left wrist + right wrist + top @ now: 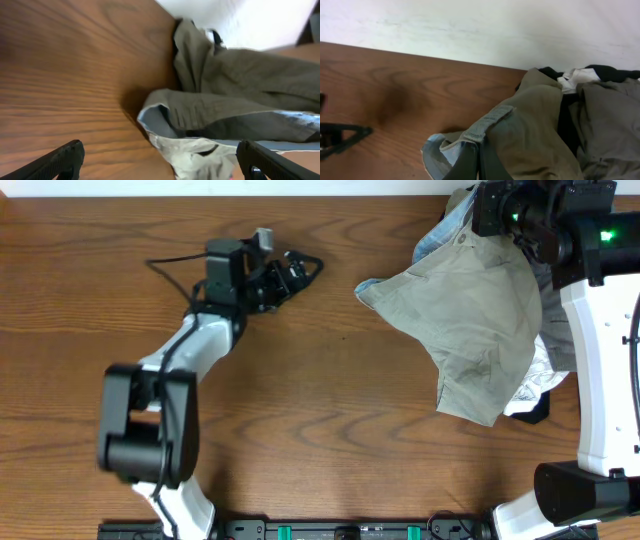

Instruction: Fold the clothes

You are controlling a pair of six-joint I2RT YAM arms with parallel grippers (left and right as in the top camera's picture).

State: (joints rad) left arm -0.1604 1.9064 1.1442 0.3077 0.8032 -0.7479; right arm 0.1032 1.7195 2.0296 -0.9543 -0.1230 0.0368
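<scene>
The pale khaki-green garment (470, 320) hangs bunched at the right of the table, lifted at its far edge, with a white cloth showing below. My right gripper (490, 210) is shut on the garment's waistband (487, 122) at the far right edge. In the left wrist view the garment (235, 95) lies ahead, its pale lining (195, 155) between my fingers' line of sight. My left gripper (295, 270) is open and empty, pointing right toward the garment, well apart from it.
A black garment (610, 72) and a white piece (577, 77) lie behind the khaki one at the table's far right. A dark edge (535, 412) shows under it. A white wall (480, 30) backs the table.
</scene>
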